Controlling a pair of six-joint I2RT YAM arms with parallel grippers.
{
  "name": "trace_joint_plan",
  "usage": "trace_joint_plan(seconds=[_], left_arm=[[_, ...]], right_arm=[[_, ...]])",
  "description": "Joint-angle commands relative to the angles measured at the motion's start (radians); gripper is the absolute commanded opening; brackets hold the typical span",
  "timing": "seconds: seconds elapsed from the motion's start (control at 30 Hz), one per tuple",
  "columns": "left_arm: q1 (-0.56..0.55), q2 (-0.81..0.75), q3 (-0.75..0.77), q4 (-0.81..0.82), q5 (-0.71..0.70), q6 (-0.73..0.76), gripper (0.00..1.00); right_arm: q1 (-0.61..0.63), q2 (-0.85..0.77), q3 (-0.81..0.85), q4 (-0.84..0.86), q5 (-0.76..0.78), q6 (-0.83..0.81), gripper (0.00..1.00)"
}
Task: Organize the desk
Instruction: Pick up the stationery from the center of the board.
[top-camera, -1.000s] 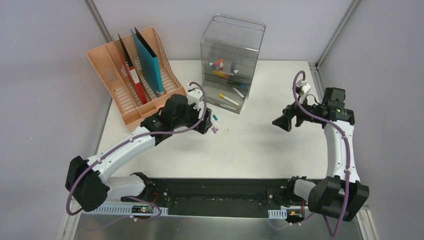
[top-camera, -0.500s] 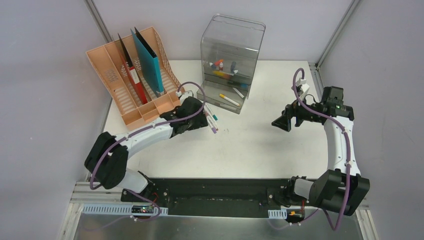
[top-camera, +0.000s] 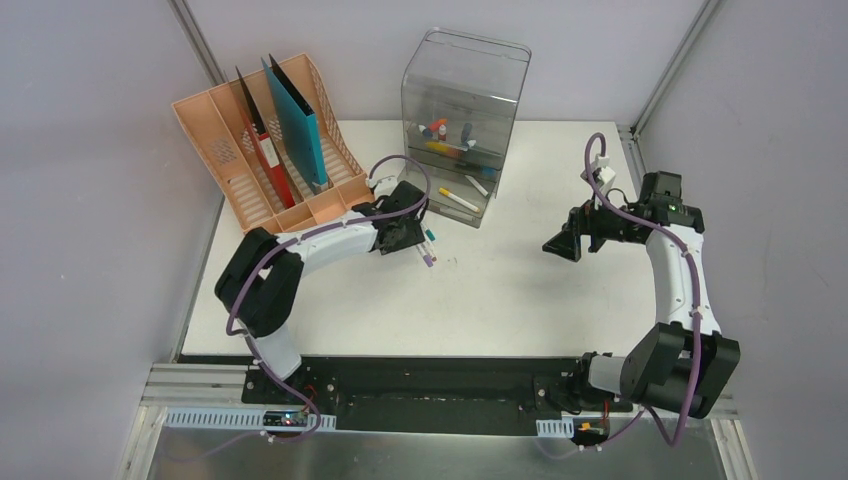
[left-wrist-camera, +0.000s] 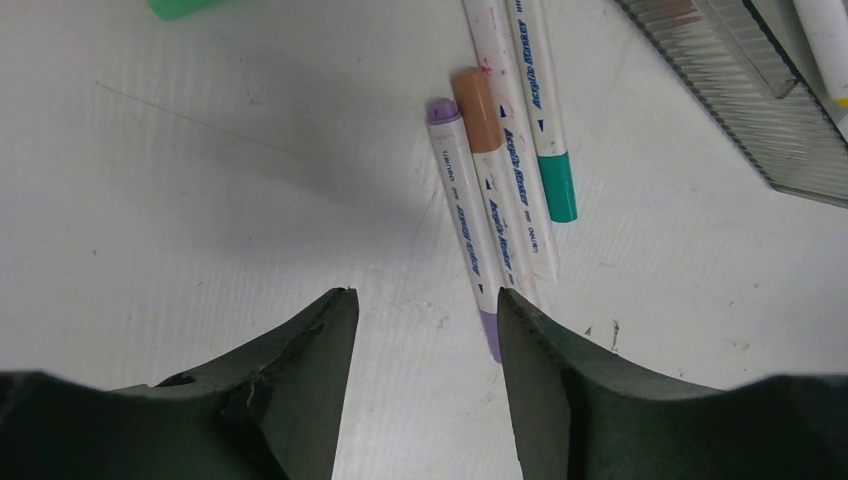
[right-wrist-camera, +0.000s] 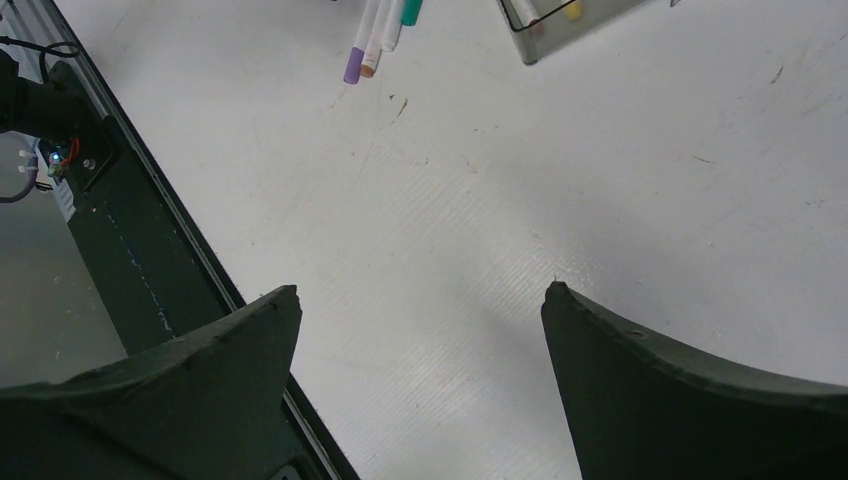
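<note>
Markers (left-wrist-camera: 497, 200) lie beside the half-open empty left end effector (left-wrist-camera: 425, 300); right end effector (right-wrist-camera: 420, 290) gapes empty above desk (right-wrist-camera: 620, 170).

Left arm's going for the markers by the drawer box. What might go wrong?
1. The left gripper has its gap over bare desk, with one finger overlapping the purple marker: descending may press on it, not straddle it.
2. The purple marker, orange-capped marker and green-capped marker lie bunched side by side: closing may pinch two or roll the others away.
</note>
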Motion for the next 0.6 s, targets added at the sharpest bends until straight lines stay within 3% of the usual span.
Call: trace_joint_plan(seconds=[0.0, 0.27, 0.4, 0.57], left_arm=[[-0.011, 0.042, 0.079, -0.012, -0.037, 0.018, 0.53], [-0.019, 0.109, 0.109, -0.012, -0.015, 0.03, 0.49], [-0.019, 0.134, 0.131, -0.011, 0.001, 0.042, 0.4], [-0.019, 0.149, 0.138, -0.011, 0.003, 0.051, 0.39]], right_arm=[[0.0, 0.013, 0.042, 0.003, -0.015, -0.031, 0.94], [0.002, 0.023, 0.043, 0.003, -0.019, -0.031, 0.94], [0.005, 0.029, 0.041, 0.004, -0.019, -0.033, 0.94], [0.007, 0.031, 0.041, 0.005, -0.019, -0.033, 0.94]])
